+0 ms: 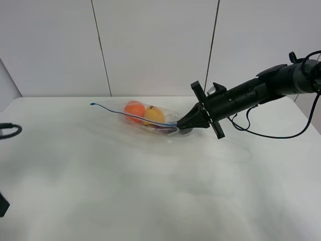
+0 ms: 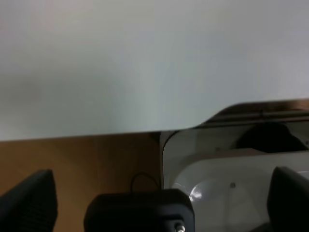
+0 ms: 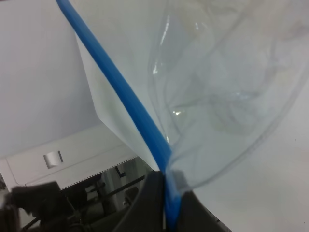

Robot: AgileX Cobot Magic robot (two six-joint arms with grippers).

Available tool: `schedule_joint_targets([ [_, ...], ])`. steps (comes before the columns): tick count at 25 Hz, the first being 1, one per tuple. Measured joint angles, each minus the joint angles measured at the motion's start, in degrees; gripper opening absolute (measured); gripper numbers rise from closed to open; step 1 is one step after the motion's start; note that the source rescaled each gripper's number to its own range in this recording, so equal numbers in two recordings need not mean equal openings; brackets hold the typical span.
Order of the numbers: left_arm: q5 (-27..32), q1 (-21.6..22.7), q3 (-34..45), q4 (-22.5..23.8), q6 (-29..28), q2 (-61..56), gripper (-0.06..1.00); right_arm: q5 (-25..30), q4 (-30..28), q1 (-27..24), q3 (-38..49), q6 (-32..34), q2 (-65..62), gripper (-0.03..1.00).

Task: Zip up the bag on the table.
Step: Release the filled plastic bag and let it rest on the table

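Nearest me the tabletop [image 1: 150, 201] is bare white, and at its left edge my left hand [image 2: 159, 203] is moving well apart from the work, fingers spread wide with nothing between them, its camera looking off past the tabletop's edge. Moving in, the bag [image 1: 155, 120] lies toward the far edge, roughly mid-width, resting on the tabletop with one end lifted slightly where I have it. My right hand [image 1: 184, 122] reaches in from the far right corner and is pinched tight on the blue seal strip [image 3: 120, 92] at the bag's right end; in the right wrist view the strip runs straight down into the closed fingertips [image 3: 149, 203], with clear film billowing beside it. From there the strip trails in a thin line to the left, ending in a free tip [image 1: 92, 104] raised off the tabletop. Inside the bag I can see an orange fruit [image 1: 134, 109] and a yellow fruit [image 1: 154, 115] side by side, with something darker beneath them I cannot make out. I judge this film to be floppy and slick: it will crumple or slide rather than resist, and the fruit gives the only weight anchoring it. So the strip itself is the place to hold, it being the stiffest part, and I'd want the far left end pinned before running along the seal, or the whole bag may simply drag.
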Motion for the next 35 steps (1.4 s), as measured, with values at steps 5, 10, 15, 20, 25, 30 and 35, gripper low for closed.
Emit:
schedule_joint_targets([
  [5,-1.7,0.0,3.6,0.0,-0.2,-11.7,1.00,0.0,0.0,0.0,0.0,0.0,0.0,0.00],
  [10,-1.8,0.0,3.7,0.5,-0.9,-22.7,1.00,0.0,0.0,0.0,0.0,0.0,0.0,0.00],
  [15,-1.8,0.0,3.8,2.3,-2.6,-33.4,1.00,0.1,0.0,0.0,0.0,0.0,0.0,0.00],
  [20,-1.9,0.0,3.8,2.4,-2.8,-40.9,1.00,0.1,0.0,0.0,0.0,0.0,0.0,0.00],
  [25,-1.9,-0.6,3.8,2.5,-2.8,-42.2,1.00,0.1,0.0,0.0,0.0,0.1,0.0,0.00],
  [30,-1.9,-4.3,3.8,2.6,-2.9,-42.8,1.00,0.1,0.0,0.0,0.0,0.1,0.0,0.00],
  [35,-1.6,-4.7,4.0,2.8,-3.0,-48.1,1.00,0.0,0.0,0.0,0.0,0.1,0.0,0.00],
])
